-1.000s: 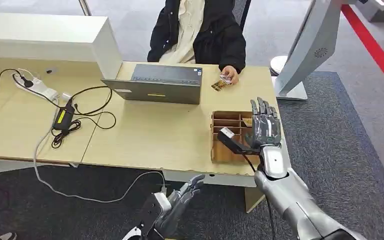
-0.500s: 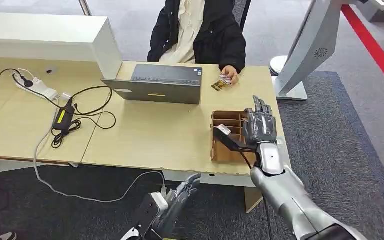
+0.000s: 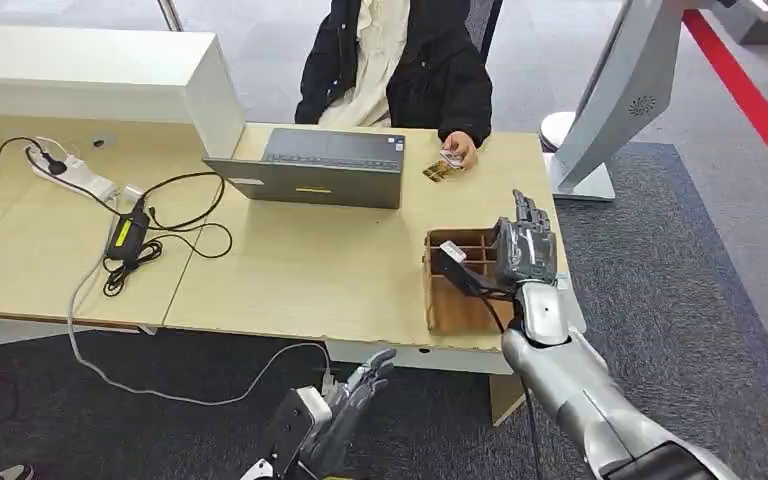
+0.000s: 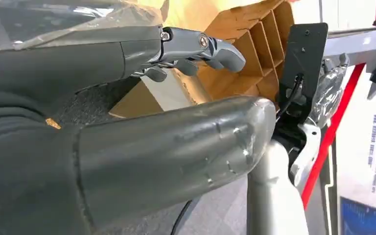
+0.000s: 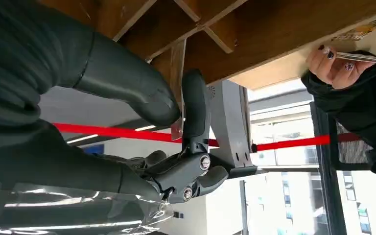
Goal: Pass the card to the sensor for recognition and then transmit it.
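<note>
Right hand: reaching down into the wooden divided box at the desk's front right corner, about 4 o'clock from the laptop; in the right wrist view the thumb and a dark finger pinch a thin clear card that stands on edge between the box's partitions
Card: in the box, clamped in the right hand's fingers, its edge against a wooden divider
Left hand: hanging below the desk edge at 6 o'clock from the laptop, fingers loosely spread and holding nothing; the left wrist view shows its fingers stretched out, apart from the thumb
Wooden divided box: open top, several compartments, sitting on the light wood desk
Laptop: grey, lid open and facing the seated person, at mid desk
Person: seated at 12 o'clock behind the desk in a dark jacket, one hand resting on the desk and holding a small card-like thing; at 11 o'clock from the box
Power strip: white, at 9 o'clock from the laptop, with black cables and a power adapter trailing toward the desk's front edge
Kiosk stand: grey-white, tilted, on the carpet at 2 o'clock beyond the desk's right end
</note>
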Tool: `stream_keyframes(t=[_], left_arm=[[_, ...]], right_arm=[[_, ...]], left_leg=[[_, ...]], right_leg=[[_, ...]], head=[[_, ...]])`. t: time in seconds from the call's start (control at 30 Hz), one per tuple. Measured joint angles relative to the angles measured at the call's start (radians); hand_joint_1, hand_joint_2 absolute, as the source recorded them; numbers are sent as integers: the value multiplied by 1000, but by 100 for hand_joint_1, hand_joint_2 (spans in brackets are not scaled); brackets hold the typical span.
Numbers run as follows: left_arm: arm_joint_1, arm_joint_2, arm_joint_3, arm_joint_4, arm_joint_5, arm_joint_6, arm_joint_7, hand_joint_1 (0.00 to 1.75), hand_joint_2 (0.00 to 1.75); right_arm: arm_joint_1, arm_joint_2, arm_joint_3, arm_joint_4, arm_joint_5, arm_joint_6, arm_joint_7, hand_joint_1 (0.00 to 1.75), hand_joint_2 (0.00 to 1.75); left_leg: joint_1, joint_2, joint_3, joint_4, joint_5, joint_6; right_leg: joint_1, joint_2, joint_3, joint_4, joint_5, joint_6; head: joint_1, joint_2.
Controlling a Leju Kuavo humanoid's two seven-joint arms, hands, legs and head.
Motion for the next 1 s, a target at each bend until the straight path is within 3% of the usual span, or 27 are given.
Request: stream_keyframes(t=[0.73,1.0], left_arm=[[0,4,-2,-8,14,1,7,0,0],[0,4,-2,-9,14,1,6,0,0]], right_arm=[[5,-5,-13,-8,45,-4,-6,169,175],[6,-5,-20,-13,56,-4,-11,175,175]], left_leg=[[0,0,0,0,0,0],[0,0,0,0,0,0]], right_leg=[[0,0,0,0,0,0],[0,0,0,0,0,0]], head=[[0,0],[0,0]])
